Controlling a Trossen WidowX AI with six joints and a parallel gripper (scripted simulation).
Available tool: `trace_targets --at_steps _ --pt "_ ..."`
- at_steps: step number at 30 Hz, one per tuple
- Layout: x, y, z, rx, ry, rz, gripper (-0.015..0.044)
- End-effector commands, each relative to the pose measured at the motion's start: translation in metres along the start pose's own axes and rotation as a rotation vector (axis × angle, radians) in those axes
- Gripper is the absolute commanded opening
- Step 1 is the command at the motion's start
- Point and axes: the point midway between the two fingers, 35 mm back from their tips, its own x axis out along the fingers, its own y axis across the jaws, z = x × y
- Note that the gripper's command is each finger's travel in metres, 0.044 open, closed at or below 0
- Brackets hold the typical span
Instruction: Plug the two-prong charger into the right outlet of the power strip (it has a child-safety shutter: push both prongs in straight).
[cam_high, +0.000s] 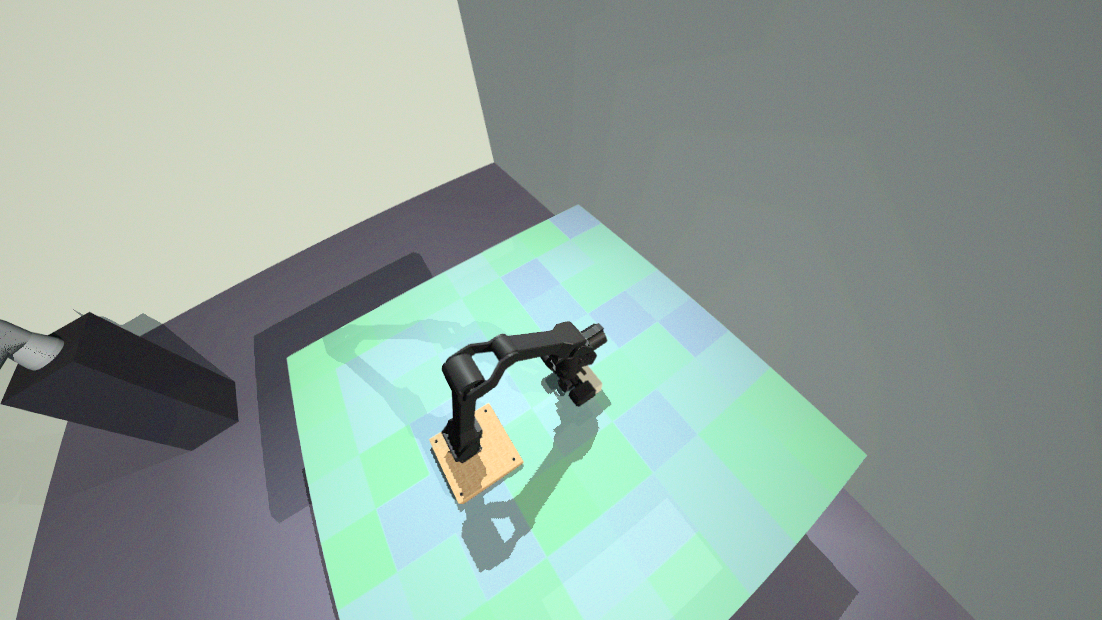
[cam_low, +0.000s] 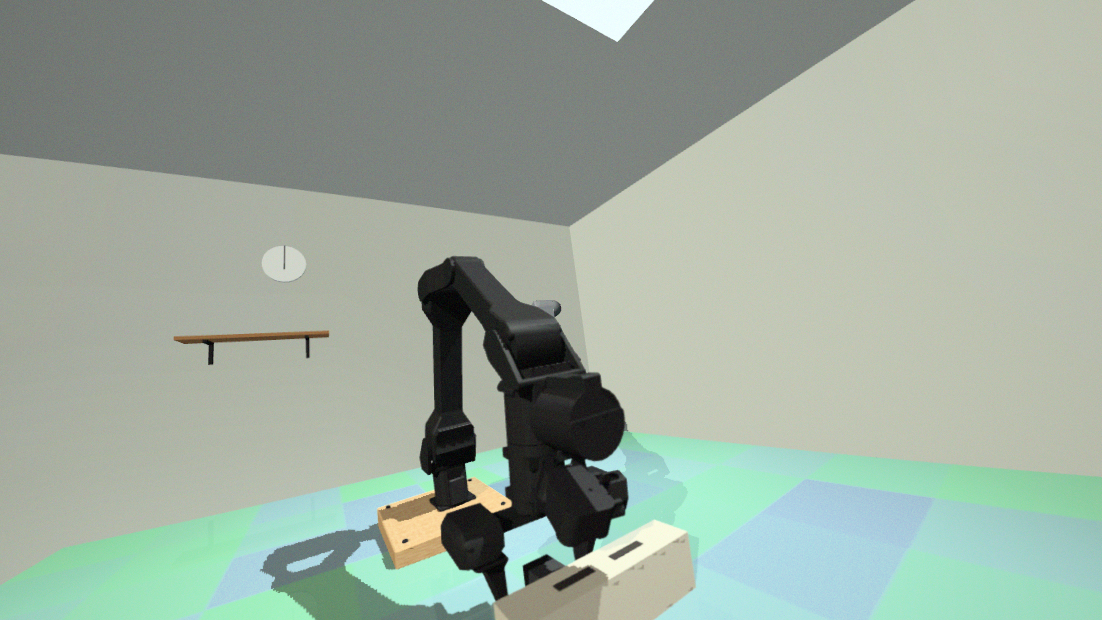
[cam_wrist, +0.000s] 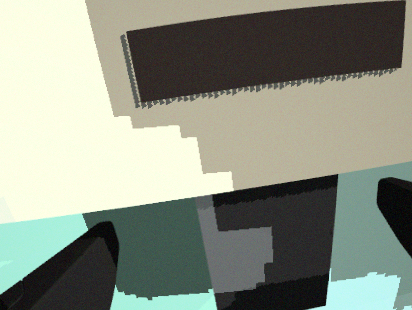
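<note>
The cream power strip (cam_high: 592, 378) (cam_low: 651, 579) (cam_wrist: 50, 100) lies in front of the arm, with two dark slots on its top in the exterior view. The charger, a black block (cam_low: 541, 568) (cam_wrist: 300, 250), is at the strip's long side facing the arm. In the wrist view its upper end meets the strip's edge; its prongs are not visible. I cannot tell how deep they sit or which outlet they face. My gripper (cam_low: 542, 576) (cam_wrist: 249, 212) is open, with one finger on each side of the charger and a gap at both sides.
The arm's folded links rise above the strip and hide much of it in the top view. A wooden base plate (cam_high: 500, 447) (cam_low: 419, 539) with dark screws lies near the arm. A large dark box (cam_high: 123, 385) stands beyond the tabletop's left edge.
</note>
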Motion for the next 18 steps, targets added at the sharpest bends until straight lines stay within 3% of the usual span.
trace_targets --at_steps 1,18 --pt "0.001 0.0 -0.002 0.003 -0.001 -0.001 0.044" --pt "0.001 0.0 -0.013 0.003 -0.003 -0.001 0.044"
